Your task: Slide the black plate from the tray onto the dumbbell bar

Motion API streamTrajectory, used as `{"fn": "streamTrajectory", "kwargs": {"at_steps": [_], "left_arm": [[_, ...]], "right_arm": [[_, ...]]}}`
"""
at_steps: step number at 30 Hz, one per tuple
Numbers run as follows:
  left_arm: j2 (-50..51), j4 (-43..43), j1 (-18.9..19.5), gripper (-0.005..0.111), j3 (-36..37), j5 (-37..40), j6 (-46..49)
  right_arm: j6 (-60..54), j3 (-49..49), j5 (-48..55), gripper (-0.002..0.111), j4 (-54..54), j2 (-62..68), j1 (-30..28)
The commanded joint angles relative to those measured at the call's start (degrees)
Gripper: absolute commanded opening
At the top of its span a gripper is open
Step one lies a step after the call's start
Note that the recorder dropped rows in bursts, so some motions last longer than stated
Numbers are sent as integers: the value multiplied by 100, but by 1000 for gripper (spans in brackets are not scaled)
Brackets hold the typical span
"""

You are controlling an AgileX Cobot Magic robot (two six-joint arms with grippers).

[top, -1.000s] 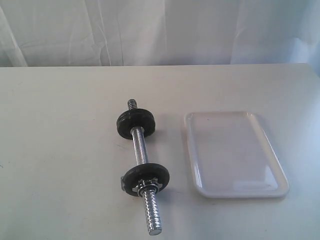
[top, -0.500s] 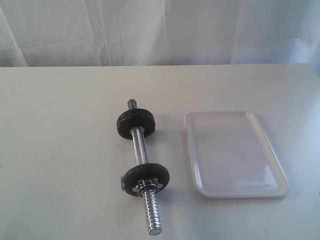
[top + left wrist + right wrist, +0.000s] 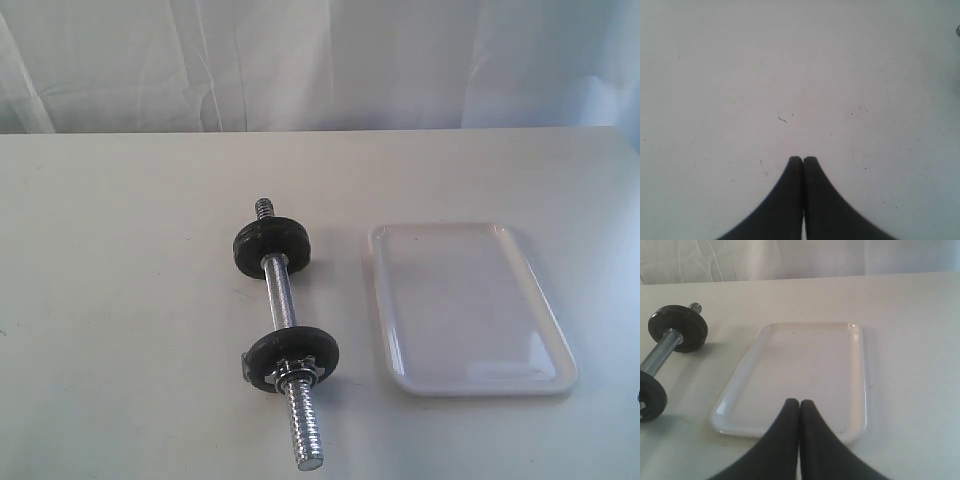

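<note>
The dumbbell bar (image 3: pixel 282 300) lies on the table left of the tray (image 3: pixel 385 330), one threaded end toward the front edge. Two black plates sit on it: a far one (image 3: pixel 271 247) and a near one (image 3: pixel 292 361) with a chrome star nut (image 3: pixel 293 372) against it. The tray is white and holds nothing. My right gripper (image 3: pixel 799 402) is shut and empty, hovering at the tray's (image 3: pixel 860 375) near rim, with the bar (image 3: pixel 657 357) and far plate (image 3: pixel 677 327) off to one side. My left gripper (image 3: pixel 803 159) is shut and empty over bare table.
A white cloth backdrop (image 3: pixel 320 60) hangs behind the table's far edge. The white table top (image 3: pixel 120 300) stretches wide to the left of the bar and beyond the tray.
A small dark speck has appeared at the right edge of the exterior view. The bar, plates and tray have not moved.
</note>
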Motion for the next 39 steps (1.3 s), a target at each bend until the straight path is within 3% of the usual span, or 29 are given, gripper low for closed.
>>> {"fn": "streamTrajectory", "kwargs": {"at_steps": [1,32,39], "left_arm": [[-16,-20,21,0,21,-14,-25],[-16,-20,21,0,21,-14,-25],[-16,-20,21,0,21,-14,-25]], "right_arm": [[81,14,-11,0,8,-30,-36],[82,14,-75,0,-401,-30,-36],[-343,14,-75,0,-398,-30,-36]]}}
